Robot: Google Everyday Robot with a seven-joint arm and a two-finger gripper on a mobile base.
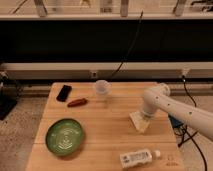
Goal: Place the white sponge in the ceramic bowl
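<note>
The white sponge point(138, 121) lies flat on the wooden table point(107, 125) at the right of centre. My gripper point(145, 118) comes down from the white arm right over the sponge's right end and touches or nearly touches it. The ceramic bowl point(65, 136), a wide green dish with pale rings, sits at the front left of the table and holds nothing, well apart from the gripper.
A clear plastic cup point(102, 88) stands at the back centre. A brown sausage-shaped object point(77, 102) and a black phone point(63, 92) lie at the back left. A white-labelled bottle point(137, 158) lies at the front right edge. A black cable point(127, 50) hangs behind.
</note>
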